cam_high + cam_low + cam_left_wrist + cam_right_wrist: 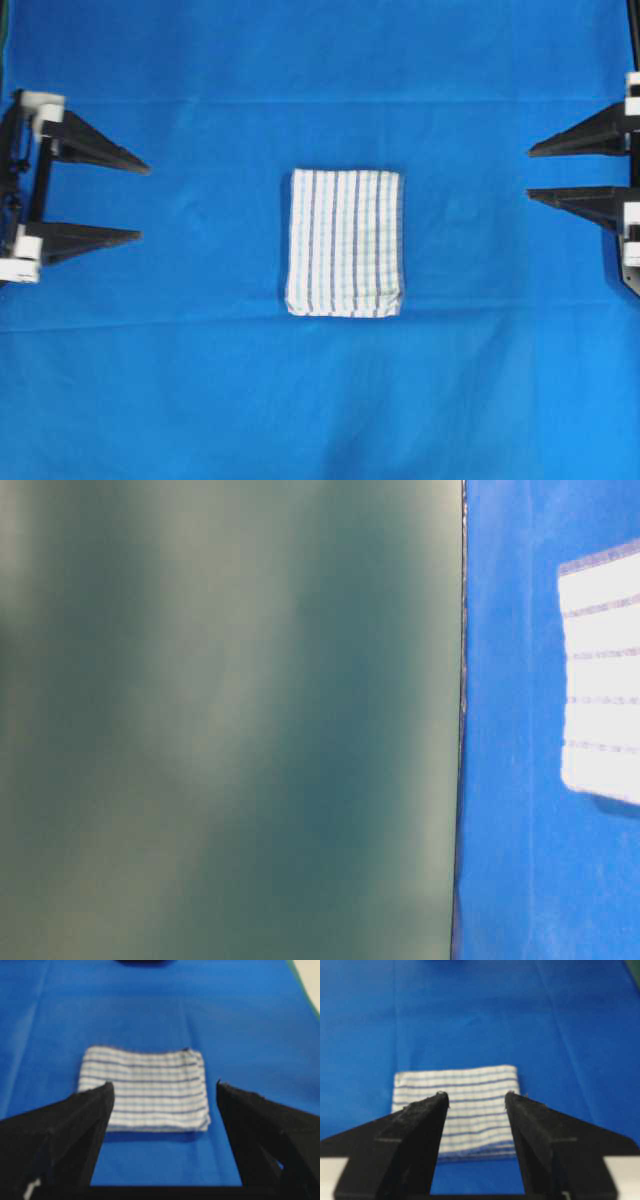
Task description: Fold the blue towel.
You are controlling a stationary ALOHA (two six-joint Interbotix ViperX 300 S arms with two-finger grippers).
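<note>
The blue towel (345, 243) is a white cloth with thin blue stripes, lying folded into a compact rectangle at the middle of the blue table covering (320, 400). It also shows in the left wrist view as the towel (145, 1087) and in the right wrist view as the towel (455, 1110), and at the right edge of the table-level view (600, 680). My left gripper (143, 202) hangs open at the far left, well away from the cloth. My right gripper (530, 172) is open at the far right, also apart from it. Neither holds anything.
The plain blue covering spans the whole table, with faint creases. A blurred grey-green surface (230, 720) fills most of the table-level view. A pale strip shows beyond the covering's edge (310, 975) in the left wrist view.
</note>
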